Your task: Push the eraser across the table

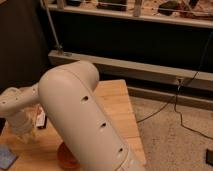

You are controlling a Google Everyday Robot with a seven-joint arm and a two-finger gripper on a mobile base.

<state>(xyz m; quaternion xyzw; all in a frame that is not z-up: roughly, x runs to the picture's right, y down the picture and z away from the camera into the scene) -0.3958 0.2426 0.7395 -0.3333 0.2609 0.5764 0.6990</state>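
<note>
1. Camera view is giving you, at the far left, a flat blue pad [6, 156] lying at the near corner of the table [117, 100], with the frame edge cutting part of it off.
2. A little right of the pad and farther back, the gripper [26, 132] is hanging low over the left side of the table, below the white wrist. It is blending into the pale wood, so you cannot tell whether it is released, clenched or grasping anything.
3. Just beside the gripper, on its right and slightly farther back, the eraser [41, 120] is lying flat on the wood as a small white-topped bar with a black edge. You cannot tell whether the two are touching.
4. Right of the eraser, the thick white arm [75, 110] is filling the middle of the picture and covering much of the table top.
5. Under the arm, near the front edge, a reddish-orange round thing [66, 156], perhaps a shallow bowl, is peeking out. The arm is hiding its inside, so you cannot tell what it is holding.
6. Beyond the table's right edge, a dark cable [165, 107] is trailing over the speckled floor [170, 135].
</note>
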